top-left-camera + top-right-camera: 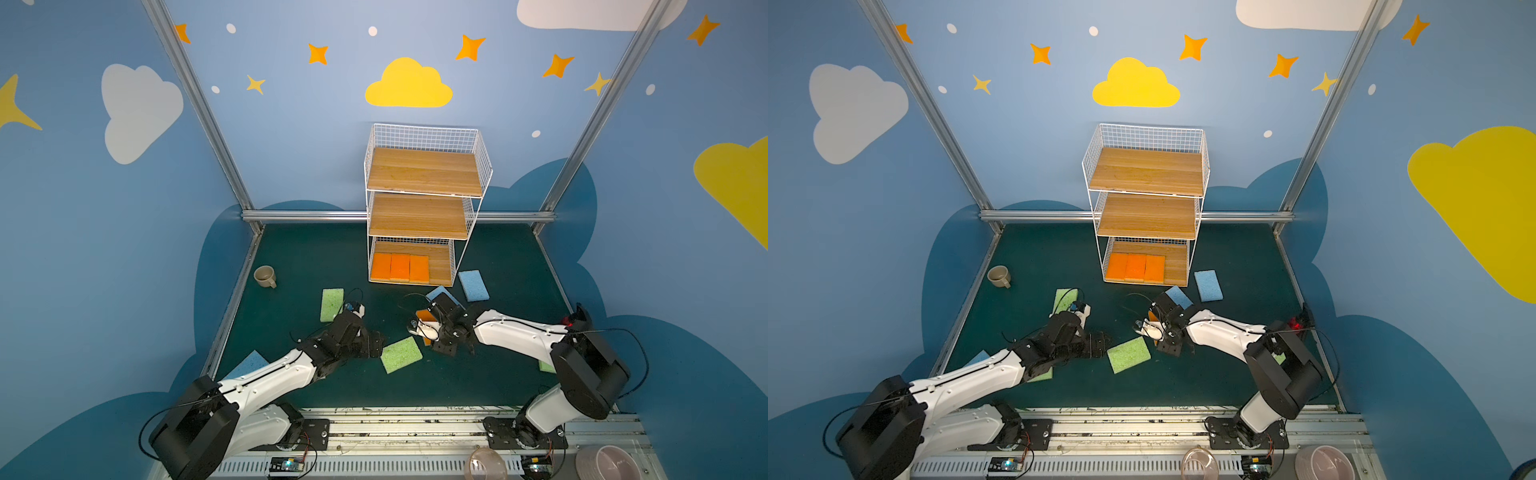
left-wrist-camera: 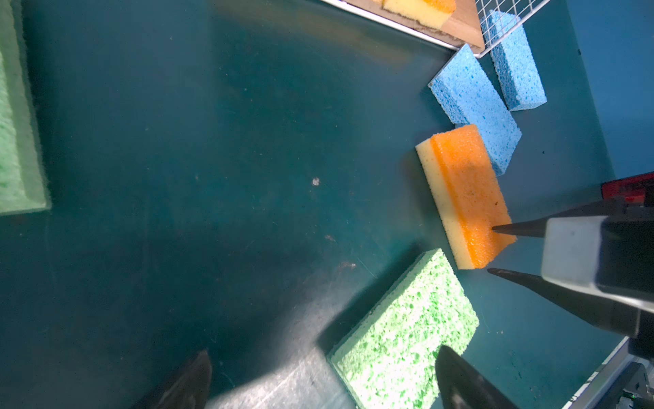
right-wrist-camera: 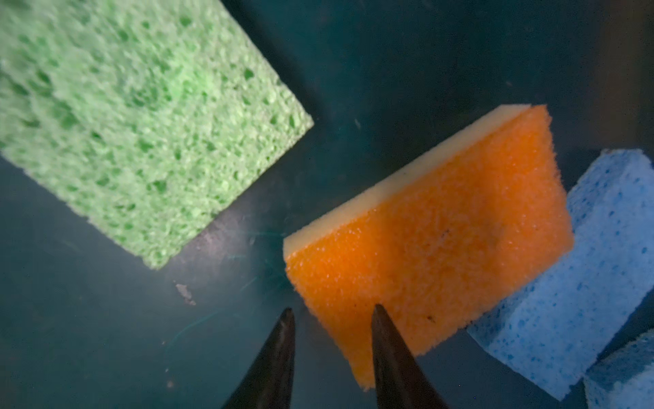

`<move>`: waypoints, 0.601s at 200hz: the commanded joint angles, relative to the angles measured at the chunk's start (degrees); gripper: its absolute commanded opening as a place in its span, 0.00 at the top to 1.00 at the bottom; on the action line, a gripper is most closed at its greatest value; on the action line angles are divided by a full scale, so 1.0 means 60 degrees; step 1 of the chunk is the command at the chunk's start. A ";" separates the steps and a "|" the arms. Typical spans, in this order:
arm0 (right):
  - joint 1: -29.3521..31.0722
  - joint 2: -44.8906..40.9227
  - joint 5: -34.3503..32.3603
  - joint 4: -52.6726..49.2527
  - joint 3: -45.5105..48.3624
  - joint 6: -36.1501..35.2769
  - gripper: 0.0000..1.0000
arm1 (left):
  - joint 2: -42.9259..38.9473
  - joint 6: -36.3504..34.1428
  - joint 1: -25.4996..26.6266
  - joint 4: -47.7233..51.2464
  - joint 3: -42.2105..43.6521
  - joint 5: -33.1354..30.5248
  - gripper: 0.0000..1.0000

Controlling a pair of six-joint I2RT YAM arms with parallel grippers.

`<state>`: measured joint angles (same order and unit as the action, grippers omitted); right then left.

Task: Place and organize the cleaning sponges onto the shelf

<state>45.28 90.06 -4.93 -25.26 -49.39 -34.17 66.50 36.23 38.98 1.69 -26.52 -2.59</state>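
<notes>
The shelf (image 1: 422,172) stands at the back of the mat, with three orange cleaning sponges (image 1: 400,268) side by side on its bottom board. An orange sponge (image 3: 435,240) lies on the mat, leaning on a blue sponge (image 3: 584,301). My right gripper (image 3: 331,311) hovers partly open at its corner, one fingertip over the orange top and the other over bare mat. My left gripper (image 2: 325,354) is wide open beside a green sponge (image 2: 403,336), one finger over its edge. Another blue sponge (image 1: 473,285) lies by the shelf, and a green sponge (image 1: 331,304) lies at the left.
A beige mug (image 1: 264,276) stands on the mat at far left. A blue sponge (image 1: 249,363) shows partly under the left arm, a green sponge (image 1: 546,366) behind the right arm. A pink bowl (image 1: 602,461) and a clear cup (image 1: 486,463) sit on the front rail.
</notes>
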 commanded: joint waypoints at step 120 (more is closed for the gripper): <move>0.0408 0.0097 -0.0925 0.1414 0.0511 -0.0208 1.00 | 0.0146 -0.0012 -0.0121 -0.0008 -0.0164 -0.0008 0.02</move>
<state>47.46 92.38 -10.96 -17.74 -48.21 -35.64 67.94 36.25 38.61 1.41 -26.52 -2.57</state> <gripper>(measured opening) 0.048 0.981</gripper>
